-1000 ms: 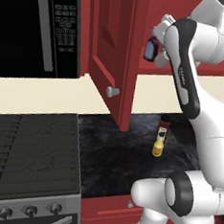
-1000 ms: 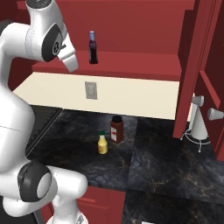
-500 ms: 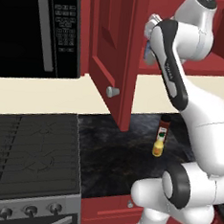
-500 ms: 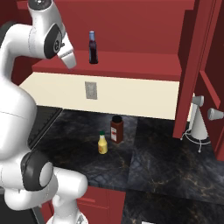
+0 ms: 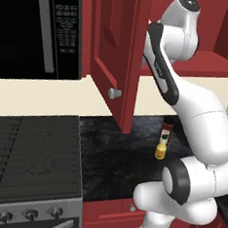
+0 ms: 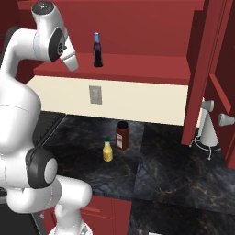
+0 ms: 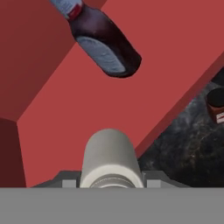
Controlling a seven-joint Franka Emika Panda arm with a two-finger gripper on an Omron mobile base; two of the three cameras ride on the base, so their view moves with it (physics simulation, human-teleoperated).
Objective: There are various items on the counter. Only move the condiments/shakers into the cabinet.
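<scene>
A dark purple bottle (image 6: 97, 49) with a blue cap stands upright on the red shelf (image 6: 137, 69) of the open cabinet (image 5: 117, 48). In the hand view the bottle (image 7: 105, 43) lies ahead and above, apart from the hand. My gripper (image 6: 72, 63) hovers left of the bottle at shelf height. It is shut on a small white shaker (image 7: 109, 155). On the black counter (image 6: 174, 174) below stands a yellow squeeze bottle (image 6: 108, 150), also seen from the left (image 5: 161, 148).
A brown-red jar (image 6: 122, 135) stands right behind the yellow bottle. The cabinet door (image 6: 204, 69) hangs open on the right, its knob (image 5: 114, 92) jutting out. A white stand (image 6: 209, 131) sits beyond it. Left are a black microwave (image 5: 40, 26) and a grey stove (image 5: 29, 157).
The arm's elbow and shoulder have swung left toward the open cabinet. The hand stays near the shelf's left end. Bottles and jar have not moved.
</scene>
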